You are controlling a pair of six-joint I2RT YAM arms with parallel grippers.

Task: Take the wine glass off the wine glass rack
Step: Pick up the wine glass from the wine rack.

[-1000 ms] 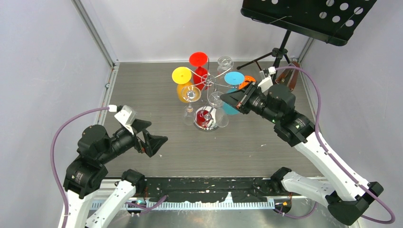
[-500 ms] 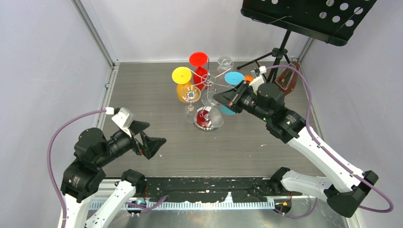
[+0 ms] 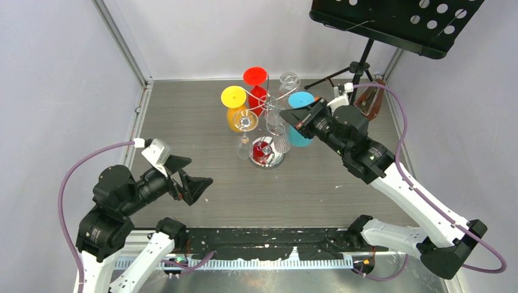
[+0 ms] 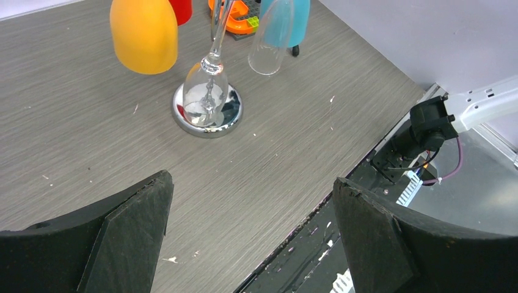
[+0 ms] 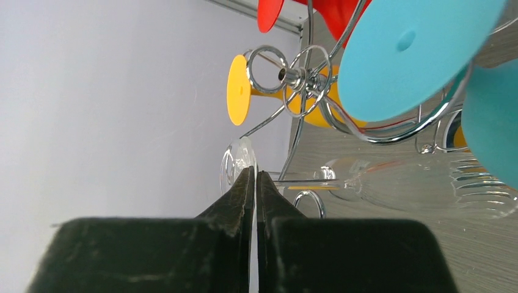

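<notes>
The chrome wine glass rack [image 3: 267, 105] stands at the table's middle back on its round mirrored base [image 3: 264, 160]. Yellow [image 3: 234, 97], red [image 3: 255, 76], blue [image 3: 301, 99] and clear glasses hang from its arms. My right gripper [image 3: 288, 116] is shut on the thin foot [image 5: 236, 166] of a clear ribbed wine glass [image 3: 281, 144]. Its stem [image 5: 308, 180] lies under a scroll-ended arm, beside the rack's hub [image 5: 293, 74]. My left gripper [image 3: 198, 171] is open and empty, high at the front left, well short of the rack base [image 4: 207, 113].
A black music stand [image 3: 397, 21] on a tripod rises at the back right, above my right arm. An orange toy piece [image 4: 235, 15] lies behind the rack. Grey walls and a metal frame post [image 3: 122, 43] close the table; its black front edge [image 4: 342, 244] is near my left gripper.
My right gripper has moved further back to the rack's hub, and the clear ribbed glass's bowl has swung with it. The left arm has barely shifted.
</notes>
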